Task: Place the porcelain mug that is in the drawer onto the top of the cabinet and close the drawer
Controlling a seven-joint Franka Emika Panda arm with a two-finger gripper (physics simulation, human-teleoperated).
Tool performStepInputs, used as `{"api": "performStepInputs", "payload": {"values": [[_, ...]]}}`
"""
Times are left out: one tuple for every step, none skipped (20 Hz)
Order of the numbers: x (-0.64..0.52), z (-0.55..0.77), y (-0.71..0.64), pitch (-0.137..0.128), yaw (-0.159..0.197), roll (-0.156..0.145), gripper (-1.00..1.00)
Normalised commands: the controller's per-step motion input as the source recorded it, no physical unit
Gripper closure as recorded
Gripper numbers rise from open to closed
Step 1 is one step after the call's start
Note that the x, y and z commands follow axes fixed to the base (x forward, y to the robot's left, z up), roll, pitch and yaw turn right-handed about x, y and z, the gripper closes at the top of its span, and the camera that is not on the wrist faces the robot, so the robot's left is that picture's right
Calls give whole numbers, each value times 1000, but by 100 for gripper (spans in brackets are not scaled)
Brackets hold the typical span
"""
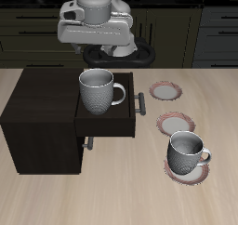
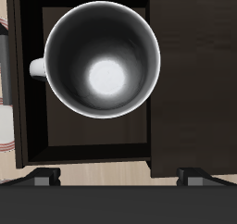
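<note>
Porcelain mug [image 2: 102, 65] sits upright in the open drawer [image 1: 105, 123] of the cabinet [image 1: 41, 117], below and in front of the gripper [image 1: 109, 58], not touching it. Gripper fingers [image 2: 44, 179] spread wide, holding nothing, clear above the rim.

Kitchen, dark units [image 1: 37, 29] (long handles), mugs [image 1: 188, 152]

The wooden table [image 1: 112, 196] carries the cabinet [image 1: 42, 117], two plates [image 1: 168, 89] and a mug-topped plate [image 1: 177, 173]

Porcelain mug [image 1: 99, 89] in open drawer [image 1: 110, 123] of cabinet [image 1: 42, 117] — gripper [image 1: 100, 54] above, darker mug [image 1: 186, 153] on plate [image 1: 189, 171]
</note>
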Motion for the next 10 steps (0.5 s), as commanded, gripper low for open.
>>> {"api": "performStepInputs", "payload": {"values": [[247, -56, -4, 4, -37, -16, -100], [289, -54, -29, 27, -21, 2, -100], [27, -10, 64, 0, 0, 0, -100], [0, 0, 0, 0, 0, 0, -100], [443, 4, -56, -61, -11, -107, -100], [178, -41, 41, -20, 22, 3, -100], [158, -73, 75, 36, -47, -74, -100], [31, -16, 130, 1, 17, 24, -100], [83, -12, 272, 9, -26, 16, -100], [-5, -24, 460, -26, 65, 34, -100]]}}
